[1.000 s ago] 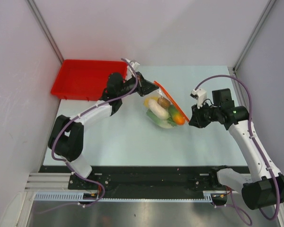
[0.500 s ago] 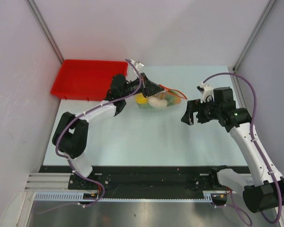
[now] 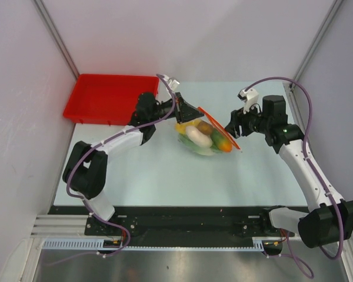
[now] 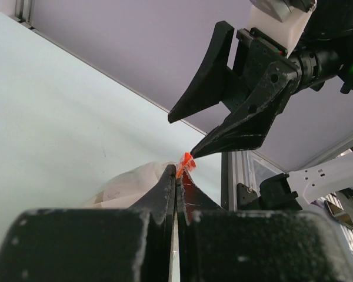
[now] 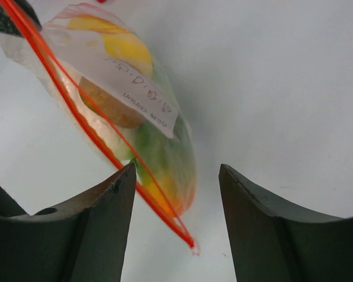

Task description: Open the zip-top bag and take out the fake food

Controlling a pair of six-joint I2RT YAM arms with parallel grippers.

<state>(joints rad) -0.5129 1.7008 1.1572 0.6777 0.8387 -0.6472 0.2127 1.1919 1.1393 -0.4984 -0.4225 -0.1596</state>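
Left pincer [image 3: 191, 110] clamped on zip-top bag [image 3: 203, 140], right pincer [image 3: 230, 126] spread wide

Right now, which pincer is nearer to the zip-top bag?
Left. The left pincer is shut on one end of the zip-top bag, at its red zip strip. The right pincer is open at the strip's other end, which lies between its fingers, not clamped.

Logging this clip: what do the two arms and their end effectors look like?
The left arm and right arm have white links, black joints and a looping purple cable each. The left end effector and right end effector are black, with two tapering wedge-like fingers. A white block tops each wrist; a green light glows on the right arm.
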